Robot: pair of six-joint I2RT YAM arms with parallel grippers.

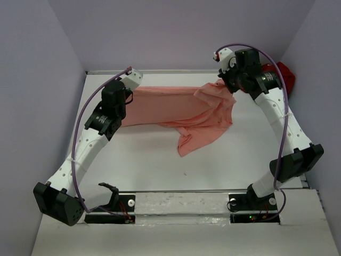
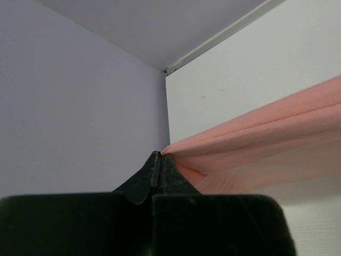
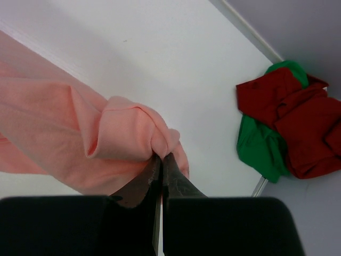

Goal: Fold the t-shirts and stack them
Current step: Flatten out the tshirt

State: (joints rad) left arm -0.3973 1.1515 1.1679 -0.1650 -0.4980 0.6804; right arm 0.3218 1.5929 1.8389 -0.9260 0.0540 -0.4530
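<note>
The salmon-pink t-shirt (image 1: 181, 109) hangs stretched between both arms above the back half of the table, with a loose part drooping toward the middle. My left gripper (image 2: 160, 156) is shut on its left corner; the cloth (image 2: 266, 141) runs off to the right in taut folds. My right gripper (image 3: 161, 156) is shut on a bunched fold of the same shirt (image 3: 122, 133). In the top view the left gripper (image 1: 129, 90) and right gripper (image 1: 224, 80) hold the two ends. The dark red t-shirt (image 3: 298, 125) lies crumpled on the bright green one (image 3: 261, 144) at the far right corner.
The red and green heap (image 1: 281, 74) sits at the table's back right edge behind the right arm. Lilac walls (image 1: 42, 80) close in the left, back and right sides. The arm bases (image 1: 181, 205) stand at the near edge.
</note>
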